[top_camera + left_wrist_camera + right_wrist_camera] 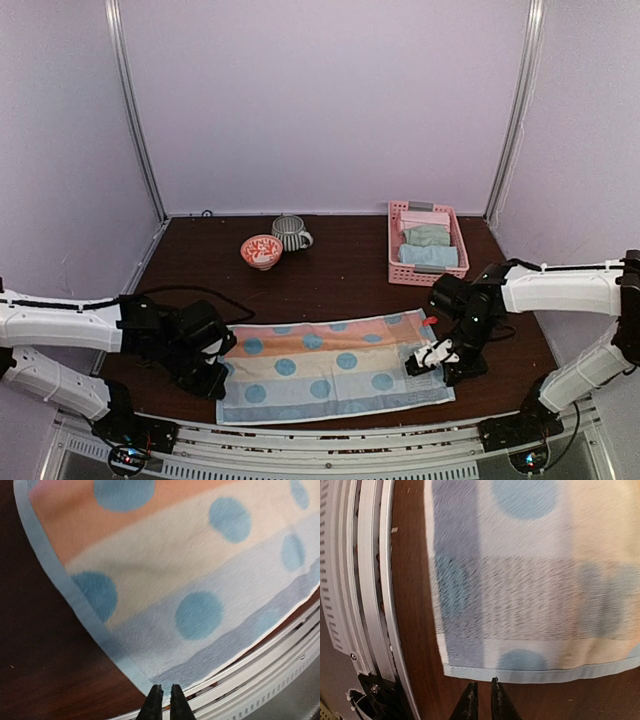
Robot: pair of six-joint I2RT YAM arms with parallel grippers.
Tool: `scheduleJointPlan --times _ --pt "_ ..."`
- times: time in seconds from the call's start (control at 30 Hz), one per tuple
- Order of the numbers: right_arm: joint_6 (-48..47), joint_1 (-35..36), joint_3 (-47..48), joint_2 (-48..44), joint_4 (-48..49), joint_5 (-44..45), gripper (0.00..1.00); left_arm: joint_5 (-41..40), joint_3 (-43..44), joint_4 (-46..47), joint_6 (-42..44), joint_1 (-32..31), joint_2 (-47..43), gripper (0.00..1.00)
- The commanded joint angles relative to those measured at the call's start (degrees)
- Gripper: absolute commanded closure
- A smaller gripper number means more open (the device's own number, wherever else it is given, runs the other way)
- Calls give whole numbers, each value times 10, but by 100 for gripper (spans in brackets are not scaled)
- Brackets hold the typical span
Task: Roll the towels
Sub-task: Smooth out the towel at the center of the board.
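- The left arm (60, 325) reaches in low from the left edge. It bends at the elbow and angles its wrist down over the left end of the spotted towel (335, 365).
- The left claw (163, 700) has its two tips pressed almost together, with only a sliver of gap and nothing between them. In the left wrist view they sit just beside the towel's near left corner, close to the metal rail (330, 445).
- The spotted towel lies spread flat along the near edge of the dark tabletop (340, 280). It runs between the two claws, with bands of orange, cream and light blue and blue dots.
- Farther back, left of centre, a red-patterned bowl (262, 251) stands just beside a striped grey mug (291, 233). I cannot tell what either one holds.
- At the back right is a pink basket (392, 245) with three bundled towels in a row. A pale pink towel (425, 218) is farthest, a grey-green towel (428, 236) is in the middle, and a light blue towel (430, 256) is nearest.
- The right arm (560, 288) comes in from the right edge and folds down at the wrist over the towel's right end.
- The right claw (482, 692) has its tips close together with a narrow gap, pinching nothing. In the right wrist view they are right at the towel's hem.
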Motion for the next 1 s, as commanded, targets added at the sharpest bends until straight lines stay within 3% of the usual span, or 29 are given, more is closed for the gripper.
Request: scheduleJointPlan --times 0.0,0.07,0.23,0.4,0.63,0.87,0.97 --pt "35 -40 113 4 15 -44 90 -114 98 12 54 31 4 93" --pt "80 -72 160 31 55 -47 90 -123 110 48 83 83 26 100" --pt "198 -106 189 117 190 17 94 -112 111 156 132 188 79 100" --pt "241 -107 157 156 279 83 94 -127 136 183 160 193 152 100" --pt "287 -132 95 200 372 247 95 -158 131 230 179 195 184 100" --pt "318 -142 86 195 361 296 95 -169 147 247 190 199 227 100" --pt "320 -142 84 191 350 291 94 -161 148 266 188 200 242 93"
